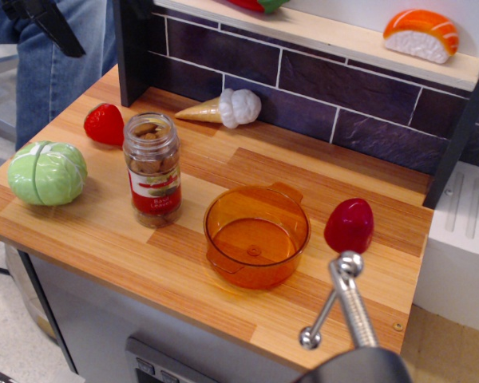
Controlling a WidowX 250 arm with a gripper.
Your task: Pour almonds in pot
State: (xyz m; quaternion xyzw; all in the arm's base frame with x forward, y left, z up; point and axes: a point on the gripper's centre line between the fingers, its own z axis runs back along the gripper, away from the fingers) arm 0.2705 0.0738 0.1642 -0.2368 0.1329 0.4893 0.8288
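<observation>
The almonds (149, 163) fill a clear plastic jar (153, 199) with a red-and-white label. The jar stands upright and lidless on the wooden counter, left of centre. To its right, a short gap away, sits the empty translucent orange pot (223, 263) with its two small handles. Of my gripper (62, 36) two black fingers show, high in the top left corner, well above and behind the jar. The second finger lies to the right of the first, and the gripper holds nothing.
A red strawberry toy (104, 124) and a green cabbage toy (46, 172) lie left of the jar. An ice-cream cone toy (223, 108) rests by the tiled back wall. A dark red object (349, 225) and a metal rod (350, 299) stand right of the pot. A person in jeans (60, 88) stands behind.
</observation>
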